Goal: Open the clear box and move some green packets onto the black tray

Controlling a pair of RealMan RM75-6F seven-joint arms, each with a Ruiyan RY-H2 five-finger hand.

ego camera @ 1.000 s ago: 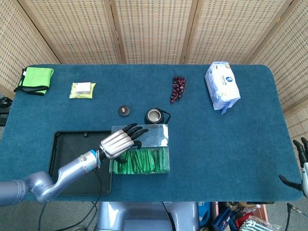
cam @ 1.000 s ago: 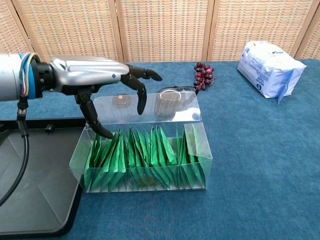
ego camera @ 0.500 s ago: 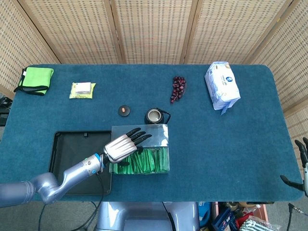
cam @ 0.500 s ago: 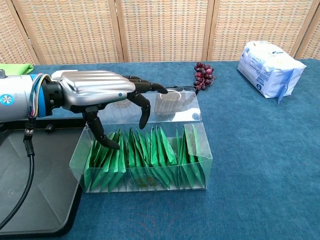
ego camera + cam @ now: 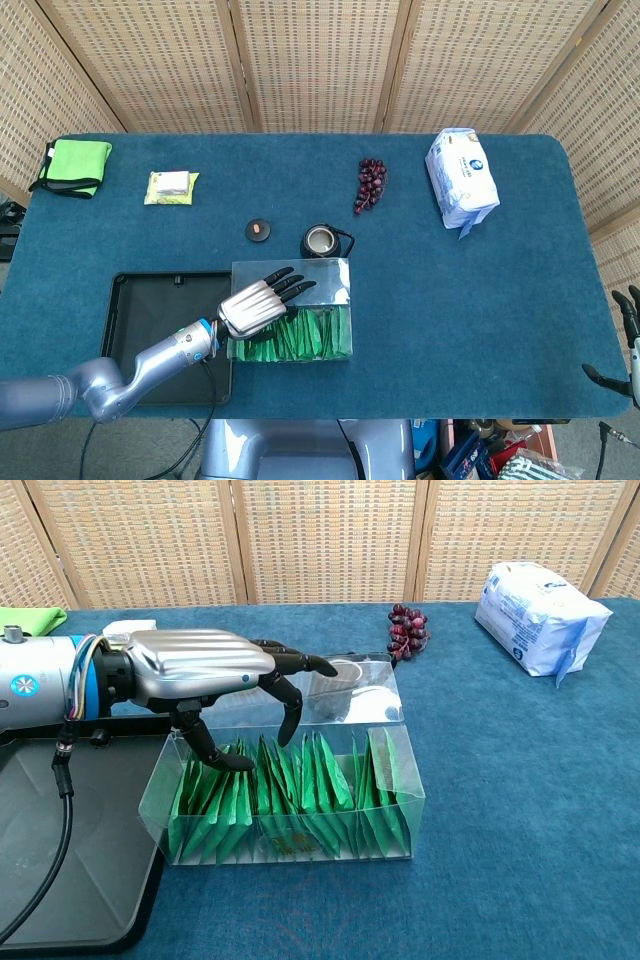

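Observation:
The clear box (image 5: 400,780) (image 5: 344,345) sits open near the table's front, its lid (image 5: 345,695) folded back flat behind it. A row of green packets (image 5: 300,785) (image 5: 305,335) stands upright inside. My left hand (image 5: 205,675) (image 5: 255,303) hovers over the box's left end, fingers spread and curved down, thumb tip and a fingertip dipping among the leftmost packets; it holds nothing. The black tray (image 5: 60,850) (image 5: 150,330) lies left of the box, bare. My right hand (image 5: 622,350) shows only at the right edge of the head view, off the table.
A small metal cup (image 5: 320,240) and a round dark disc (image 5: 258,229) stand just behind the box. Grapes (image 5: 371,183), a white-blue bag (image 5: 461,176), a yellow-green packet (image 5: 171,186) and a green cloth (image 5: 75,164) lie along the back.
My left hand has lowered and slid toward the front over the box's left end, its fingertips now reaching down among the packets. The right hand has stayed put.

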